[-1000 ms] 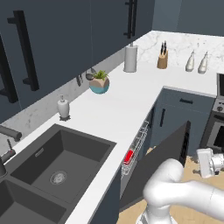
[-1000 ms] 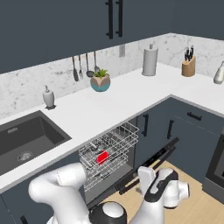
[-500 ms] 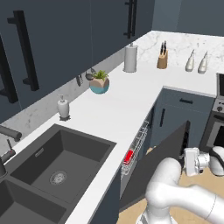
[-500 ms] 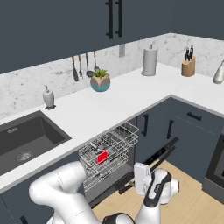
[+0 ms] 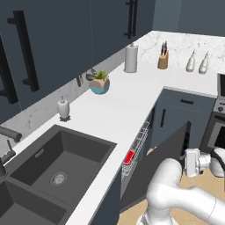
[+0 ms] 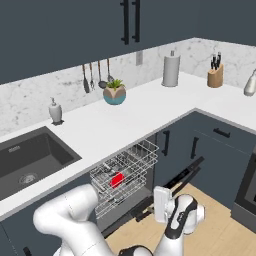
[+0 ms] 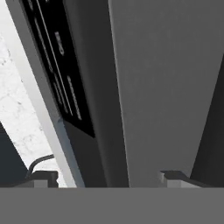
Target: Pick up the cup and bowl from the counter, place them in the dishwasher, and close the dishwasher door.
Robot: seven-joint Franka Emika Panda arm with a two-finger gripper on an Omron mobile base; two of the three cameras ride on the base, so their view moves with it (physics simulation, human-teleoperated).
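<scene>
The dishwasher door (image 5: 165,160) stands half raised, its black bar handle (image 6: 183,172) near the top edge. My gripper (image 5: 193,162) (image 6: 161,205) is at that top edge. In the hand view the gripper (image 7: 109,178) is open, fingertips (image 7: 43,177) wide apart, with the door's edge (image 7: 144,96) close in front between them. The red cup (image 6: 117,179) (image 5: 128,157) lies in the pulled-out wire rack (image 6: 131,162) of the dishwasher. I cannot make out the bowl. The white counter (image 6: 125,120) runs above.
A dark sink (image 5: 57,171) is sunk in the counter at left. A soap dispenser (image 5: 63,108), a teal planter (image 5: 99,84), a paper towel roll (image 5: 130,58) and a knife block (image 5: 163,59) stand along the back wall. An oven (image 5: 217,132) is at right.
My hand has swung in from the right to the top edge of the dishwasher door. Cup and rack have not moved.
</scene>
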